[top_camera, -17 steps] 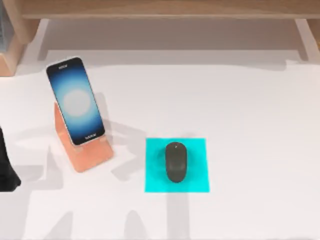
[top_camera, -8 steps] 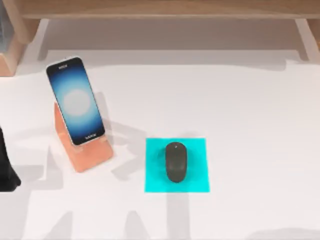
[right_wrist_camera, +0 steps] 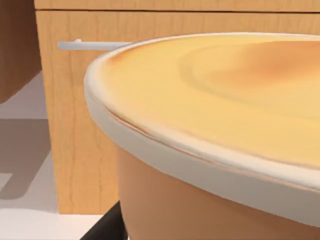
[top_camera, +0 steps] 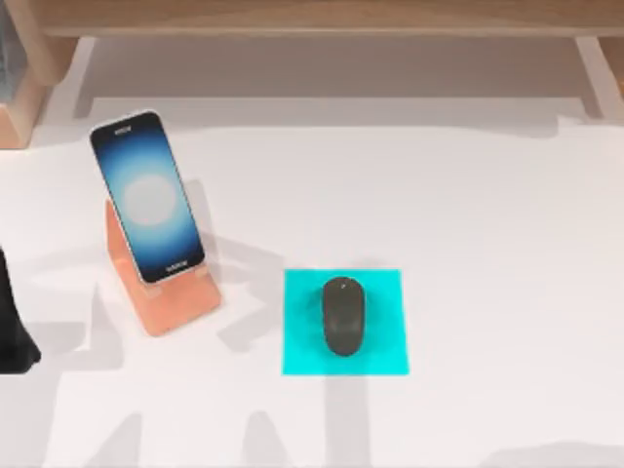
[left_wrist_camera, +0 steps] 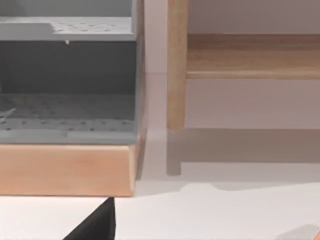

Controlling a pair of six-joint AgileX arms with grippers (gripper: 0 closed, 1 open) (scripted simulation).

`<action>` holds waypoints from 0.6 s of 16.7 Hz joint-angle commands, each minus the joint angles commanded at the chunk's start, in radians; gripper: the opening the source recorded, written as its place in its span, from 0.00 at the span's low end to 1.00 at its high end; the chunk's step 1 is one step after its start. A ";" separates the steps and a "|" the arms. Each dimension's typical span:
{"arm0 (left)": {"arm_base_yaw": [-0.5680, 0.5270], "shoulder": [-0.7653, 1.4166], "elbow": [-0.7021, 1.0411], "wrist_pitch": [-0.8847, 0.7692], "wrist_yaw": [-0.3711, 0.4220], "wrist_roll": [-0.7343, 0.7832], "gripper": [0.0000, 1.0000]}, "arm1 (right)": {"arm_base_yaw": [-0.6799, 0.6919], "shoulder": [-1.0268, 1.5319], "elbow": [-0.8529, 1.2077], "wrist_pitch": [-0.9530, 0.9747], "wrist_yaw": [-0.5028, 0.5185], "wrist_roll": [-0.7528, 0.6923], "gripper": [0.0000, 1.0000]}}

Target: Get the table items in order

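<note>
Dark bodywork of the left arm (top_camera: 14, 327) sits parked at the left edge of the white table (top_camera: 487, 244), and whether its gripper is apart or together cannot be told from the pictures. The left wrist view looks across the tabletop at a grey perforated shelf unit (left_wrist_camera: 67, 80) on a light wooden base (left_wrist_camera: 65, 170), with a wooden post (left_wrist_camera: 176, 65) beside it. The right wrist view looks at a large orange-tan rounded vessel with a pale rim (right_wrist_camera: 200, 145) standing in front of a wooden cabinet front (right_wrist_camera: 80, 125) that carries a slim metal handle (right_wrist_camera: 90, 45).

Nearest the left arm, toward the table's left edge, the salmon-orange phone stand (top_camera: 174, 297) stands on the surface. The black-framed smartphone (top_camera: 147, 196) leans tilted in it, its blue-white screen lit and facing up. Right of the stand, near the middle of the table's front half, the flat cyan square mat (top_camera: 380, 341) lies on the surface. The small dark grey oval computer mouse (top_camera: 343, 315) rests on the middle of that mat, well inside its edges.
</note>
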 joint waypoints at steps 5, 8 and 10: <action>0.000 0.000 0.000 0.000 0.000 0.000 1.00 | 0.000 0.000 0.000 0.000 0.000 0.000 0.32; 0.000 0.000 0.000 0.000 0.000 0.000 1.00 | 0.000 0.000 0.000 0.000 0.000 0.000 0.10; 0.000 0.000 0.000 0.000 0.000 0.000 1.00 | 0.000 0.000 0.000 0.000 0.000 0.000 0.00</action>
